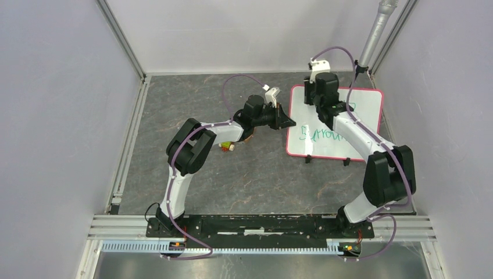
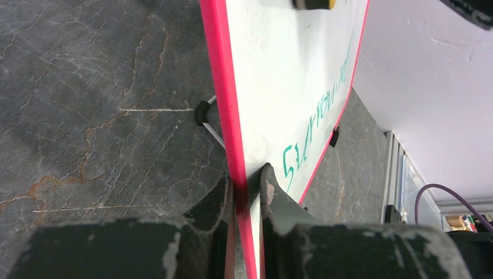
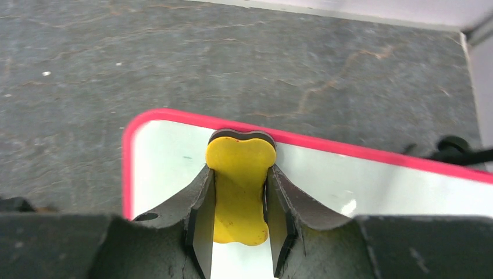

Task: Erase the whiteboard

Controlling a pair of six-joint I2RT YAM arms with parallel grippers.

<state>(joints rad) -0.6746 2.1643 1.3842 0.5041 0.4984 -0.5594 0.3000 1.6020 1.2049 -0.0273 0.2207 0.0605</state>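
A dark grey, marble-veined tabletop (image 1: 232, 174) sits between pale lilac walls. At its far right stands the large white rectangular whiteboard (image 1: 366, 110), pink-red framed, tilted, with green handwriting on its face. The left gripper (image 2: 247, 181) is clamped on its left frame edge. The right gripper (image 3: 238, 192) pinches a yellow bone-shaped eraser (image 3: 241, 152) at the board's far left corner.
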